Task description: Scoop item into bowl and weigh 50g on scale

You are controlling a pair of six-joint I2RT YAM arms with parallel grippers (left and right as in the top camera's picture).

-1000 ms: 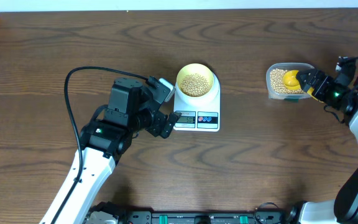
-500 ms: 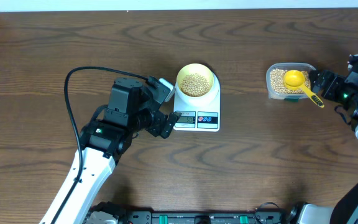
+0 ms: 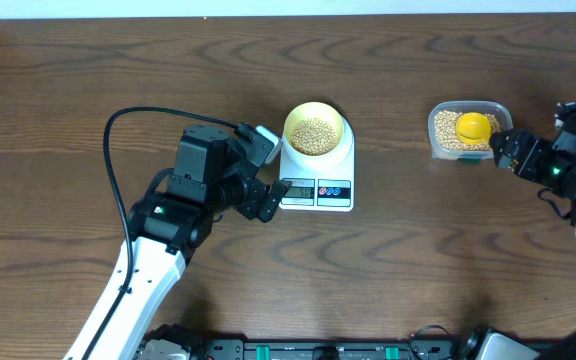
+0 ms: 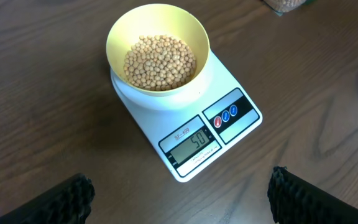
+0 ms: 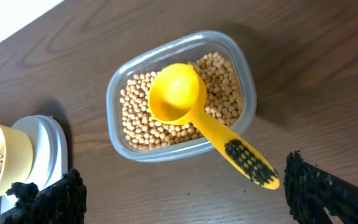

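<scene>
While the left hand (image 4: 180, 190) hangs spread wide and empty close by the scale (image 4: 232, 78), the bowl (image 4: 157, 17) sits on the scale's round platform. The bowl is upright and centred there, and a heap of beans (image 4: 160, 62) covers its bottom, well below the rim. On the scale's front, the display (image 4: 194, 142) reads 50, with the buttons (image 4: 226, 116) just beside it. The scale stands near the middle of the table (image 3: 418, 270).

Well apart from it, toward the table's right side, stands a clear tub (image 5: 244, 59) holding more beans in a shallow layer. A yellow scoop (image 5: 176, 93) lies in the tub, its cup up and empty on the beans. Its handle crosses the tub's rim, and its black-gripped end sticks out over the table. The right hand (image 5: 182, 190) is near that end, also spread wide and pinching nothing. In the right wrist view the handle points into the gap between the two fingers and touches neither. Seen from overhead, this hand is just beside the tub's right front corner.
</scene>
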